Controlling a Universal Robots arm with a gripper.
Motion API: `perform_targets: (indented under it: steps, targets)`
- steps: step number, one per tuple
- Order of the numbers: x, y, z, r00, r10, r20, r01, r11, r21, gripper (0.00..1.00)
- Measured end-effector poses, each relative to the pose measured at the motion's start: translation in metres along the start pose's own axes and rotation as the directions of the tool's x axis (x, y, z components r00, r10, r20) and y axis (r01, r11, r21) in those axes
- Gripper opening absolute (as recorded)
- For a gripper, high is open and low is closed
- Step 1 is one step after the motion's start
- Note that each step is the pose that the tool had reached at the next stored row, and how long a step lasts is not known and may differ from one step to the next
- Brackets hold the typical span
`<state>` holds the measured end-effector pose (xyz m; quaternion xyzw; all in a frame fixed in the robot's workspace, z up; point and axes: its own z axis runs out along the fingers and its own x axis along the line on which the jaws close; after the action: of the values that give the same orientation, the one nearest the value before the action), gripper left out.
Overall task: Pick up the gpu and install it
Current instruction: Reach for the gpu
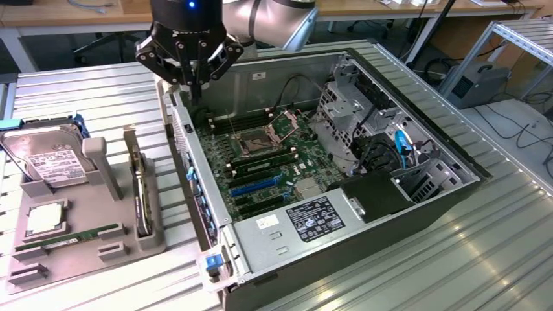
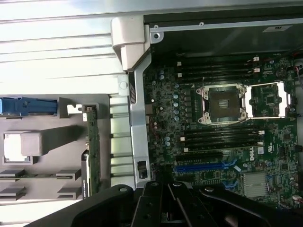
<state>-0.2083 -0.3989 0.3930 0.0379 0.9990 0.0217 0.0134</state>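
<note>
Fingers: my gripper (image 1: 193,89) is pinched fully shut with nothing between the tips. I hang low over the case (image 1: 285,240), above the wall that faces the holder (image 1: 82,264). I touch nothing.

Gpu (image 1: 138,191): not in my hold. It stands on its long edge in the holder's slot, just beside the case on the exterior view's left. On the wrist view it reads as a thin green strip (image 2: 91,146). My judgement is that it is parked upright so its top edge is free for a pinch from above.

Case: it lies on its side, lid off, with the board (image 1: 285,162) facing up. That puts the blue slot (image 1: 255,186) open to a straight downward push. The slot is bare.

Holder also carries a hard drive (image 1: 48,159), leaning at the far end, and a memory stick (image 1: 78,236), on its long edge at the near end. Both are apart from the gpu.

Status: pick not yet made, install not begun.
</note>
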Motion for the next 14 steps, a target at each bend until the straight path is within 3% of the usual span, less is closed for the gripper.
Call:
perform_targets:
  steps: [14]
  targets:
    - [0.013,-0.0010,-0.0003,1.0000,0.000,0.0002,0.000,1.0000,0.0000,0.11]
